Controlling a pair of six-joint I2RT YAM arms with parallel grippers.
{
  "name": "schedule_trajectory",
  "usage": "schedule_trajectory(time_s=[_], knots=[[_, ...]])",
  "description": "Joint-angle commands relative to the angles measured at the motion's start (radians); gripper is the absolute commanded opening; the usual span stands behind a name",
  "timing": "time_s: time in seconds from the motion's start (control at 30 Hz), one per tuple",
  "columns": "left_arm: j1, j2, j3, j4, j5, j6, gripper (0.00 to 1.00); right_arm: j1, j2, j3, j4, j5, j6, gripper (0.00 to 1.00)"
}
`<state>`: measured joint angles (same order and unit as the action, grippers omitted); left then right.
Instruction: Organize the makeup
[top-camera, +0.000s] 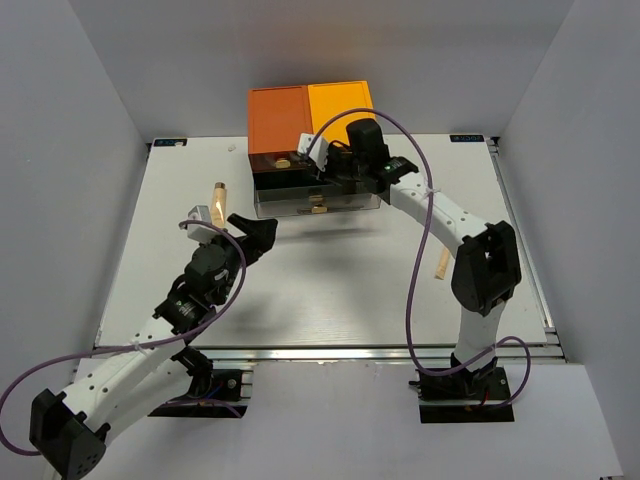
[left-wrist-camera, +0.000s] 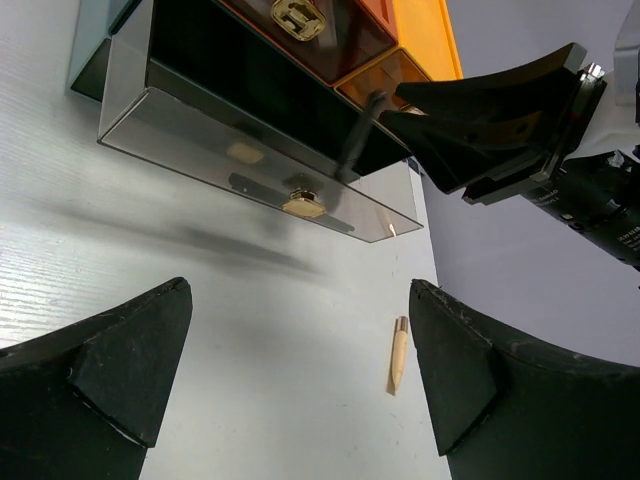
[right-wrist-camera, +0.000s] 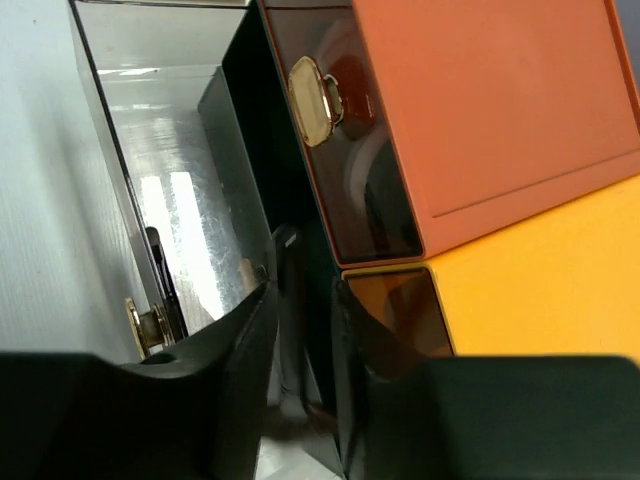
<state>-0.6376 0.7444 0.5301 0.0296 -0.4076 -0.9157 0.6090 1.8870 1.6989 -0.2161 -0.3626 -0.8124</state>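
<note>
My right gripper (top-camera: 343, 183) is opening and has let go of a thin black stick (right-wrist-camera: 291, 300), which drops tilted into the open smoked drawer (top-camera: 318, 203) of the orange-and-dark box (top-camera: 310, 112). The stick (left-wrist-camera: 358, 135) points down into the drawer (left-wrist-camera: 200, 120). Another black stick (right-wrist-camera: 160, 272) and a small beige item (left-wrist-camera: 245, 152) lie in the drawer. My left gripper (top-camera: 255, 230) is open and empty, well above the table in front of the drawer's left side. One beige tube (top-camera: 217, 195) lies just left of it. Another beige tube (top-camera: 440, 263) lies on the right of the table and shows between my left jaws (left-wrist-camera: 399, 353). Sponges, puff and jar are out of view.
The box stands at the table's back middle, its upper dark drawer (right-wrist-camera: 345, 130) closed with a gold knob (right-wrist-camera: 313, 100). The open drawer's gold knob (left-wrist-camera: 303, 206) faces the arms. Grey walls enclose the white table (top-camera: 330, 290) on three sides.
</note>
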Motion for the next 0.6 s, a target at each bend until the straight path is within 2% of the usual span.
schedule_trajectory(time_s=[0.0, 0.17, 0.27, 0.3, 0.33, 0.37, 0.4, 0.43, 0.53, 0.57], knots=[[0.0, -0.002, -0.01, -0.002, -0.014, 0.003, 0.98, 0.0, -0.035, -0.015, 0.06, 0.017, -0.016, 0.37], [0.001, 0.038, 0.001, 0.015, 0.001, 0.015, 0.98, -0.002, -0.048, -0.019, 0.054, 0.01, -0.019, 0.49], [0.001, 0.042, 0.01, 0.009, 0.004, 0.017, 0.98, -0.008, -0.086, -0.001, 0.012, -0.08, 0.004, 0.49], [0.001, 0.039, 0.008, 0.006, 0.001, 0.015, 0.98, -0.034, -0.116, 0.016, -0.018, -0.261, -0.011, 0.44], [0.001, 0.038, 0.005, 0.001, -0.002, 0.014, 0.98, -0.05, -0.129, 0.024, -0.117, -0.376, -0.039, 0.36], [0.0, 0.033, 0.002, -0.002, -0.003, 0.008, 0.97, -0.063, -0.138, 0.03, -0.182, -0.488, -0.086, 0.15], [0.001, 0.03, 0.001, -0.002, -0.007, 0.006, 0.96, -0.069, -0.135, 0.057, -0.263, -0.612, -0.155, 0.06], [0.001, 0.029, -0.001, -0.002, -0.007, 0.005, 0.94, -0.068, -0.125, 0.076, -0.464, -0.64, -0.332, 0.02], [0.0, 0.024, -0.005, 0.001, -0.007, -0.002, 0.86, -0.046, -0.01, 0.198, -0.753, -0.581, -0.56, 0.0], [0.001, 0.024, -0.004, 0.001, -0.008, -0.002, 0.85, -0.04, 0.024, 0.226, -0.873, -0.549, -0.57, 0.0]])
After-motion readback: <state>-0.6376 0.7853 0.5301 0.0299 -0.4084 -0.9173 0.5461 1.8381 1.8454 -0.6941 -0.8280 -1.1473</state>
